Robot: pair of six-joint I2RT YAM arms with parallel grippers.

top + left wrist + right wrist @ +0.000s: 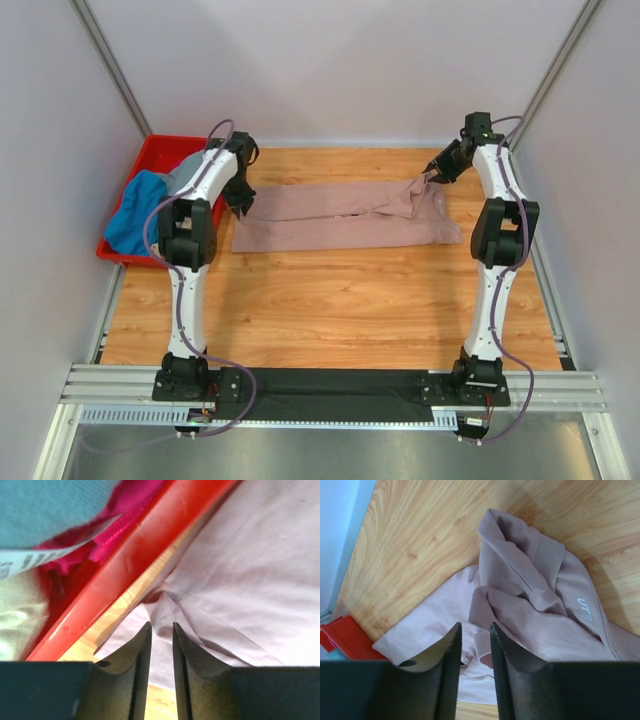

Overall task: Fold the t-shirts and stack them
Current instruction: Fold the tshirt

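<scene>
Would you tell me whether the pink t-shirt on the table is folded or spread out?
Partly folded: the pink t-shirt lies doubled into a long strip, its right end bunched up.

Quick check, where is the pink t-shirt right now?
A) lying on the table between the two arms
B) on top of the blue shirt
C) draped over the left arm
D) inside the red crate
A: the pink t-shirt lies across the wooden table, beside the red crate, not inside it.

left arm point(190, 240) stretched forward | left fingers point(131, 672) slightly apart | right arm point(503, 235) likewise | right fingers point(445, 672) slightly apart
</scene>
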